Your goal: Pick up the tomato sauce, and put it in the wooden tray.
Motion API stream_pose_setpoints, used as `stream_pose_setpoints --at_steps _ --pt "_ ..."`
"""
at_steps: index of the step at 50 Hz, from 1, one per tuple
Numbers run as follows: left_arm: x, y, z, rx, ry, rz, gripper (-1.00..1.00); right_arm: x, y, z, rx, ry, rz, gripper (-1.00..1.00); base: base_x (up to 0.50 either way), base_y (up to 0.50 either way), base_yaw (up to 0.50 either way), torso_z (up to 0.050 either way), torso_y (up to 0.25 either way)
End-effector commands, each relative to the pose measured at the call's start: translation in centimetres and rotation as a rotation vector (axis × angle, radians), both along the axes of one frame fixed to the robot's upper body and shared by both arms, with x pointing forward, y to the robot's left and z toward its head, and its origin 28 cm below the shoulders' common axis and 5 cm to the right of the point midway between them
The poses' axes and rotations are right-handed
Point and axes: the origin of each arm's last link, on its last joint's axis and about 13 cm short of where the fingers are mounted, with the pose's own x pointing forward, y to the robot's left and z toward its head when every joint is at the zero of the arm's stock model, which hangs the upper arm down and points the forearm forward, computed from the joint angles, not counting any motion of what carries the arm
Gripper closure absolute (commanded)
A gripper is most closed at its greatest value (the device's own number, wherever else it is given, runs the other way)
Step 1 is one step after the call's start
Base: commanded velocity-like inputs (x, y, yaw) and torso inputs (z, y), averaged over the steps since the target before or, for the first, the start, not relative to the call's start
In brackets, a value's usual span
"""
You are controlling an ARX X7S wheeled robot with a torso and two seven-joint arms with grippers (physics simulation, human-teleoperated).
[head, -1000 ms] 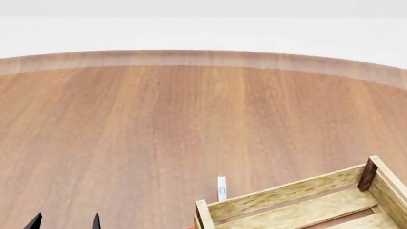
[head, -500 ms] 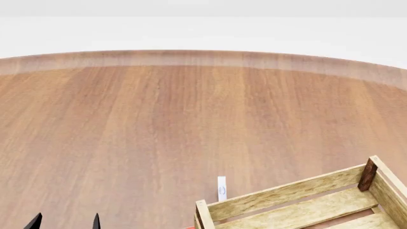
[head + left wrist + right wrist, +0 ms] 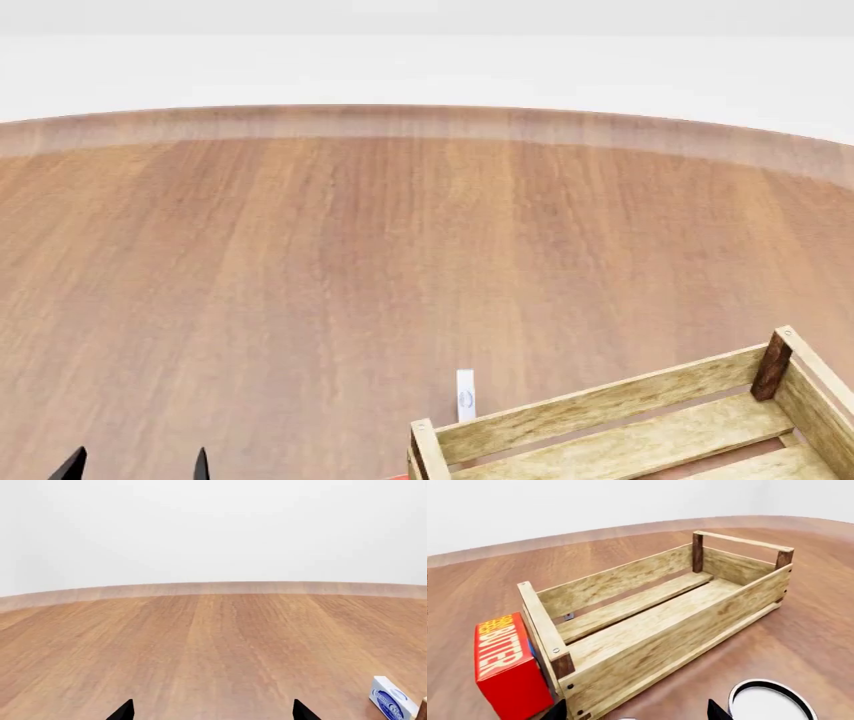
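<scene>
Brown wood everywhere: the big round wooden table [image 3: 334,280] fills the head view, its curved edge running across at twelve o'clock against a pale wall.

Next down in size, the light slatted wooden tray with darker brown corner posts [image 3: 641,425] sits at about five o'clock in my head view, cut off by the picture's edge. My right wrist camera sees all of it [image 3: 660,625]: long, low-sided, nothing lying on its floor slats.

Right against one short end of the tray stands a red rectangular box with yellow lettering and a blue edge [image 3: 504,667].

A round white shape with a dark rim [image 3: 770,702] shows on the table close to my right gripper; I can't tell what it is. The tomato sauce I can't pick out for certain in any view.

Smaller again, a little white box with a blue oval mark [image 3: 465,393] stands upright just beyond the tray's left corner, at six o'clock in the head view.

My left gripper [image 3: 136,468] peeks in at seven o'clock, black tips apart, holding nothing. My right gripper [image 3: 635,714] has its tips spread wide too, with the pale top of something showing between them.
</scene>
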Motion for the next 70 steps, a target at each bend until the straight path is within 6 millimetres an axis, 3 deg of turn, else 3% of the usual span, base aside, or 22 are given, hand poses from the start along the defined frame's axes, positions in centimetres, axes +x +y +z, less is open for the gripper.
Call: stream_pose_setpoints --at_steps 1,70 --pt "0.0 0.0 0.0 0.001 -0.001 0.002 -1.0 0.1 0.0 -0.3 0.023 0.038 0.014 -1.0 0.0 0.0 0.0 0.0 0.0" --pt "0.0 0.0 0.0 0.001 -0.001 0.002 -1.0 0.9 0.3 -3.2 0.005 0.202 0.072 -1.0 0.0 0.0 0.0 0.0 0.0"
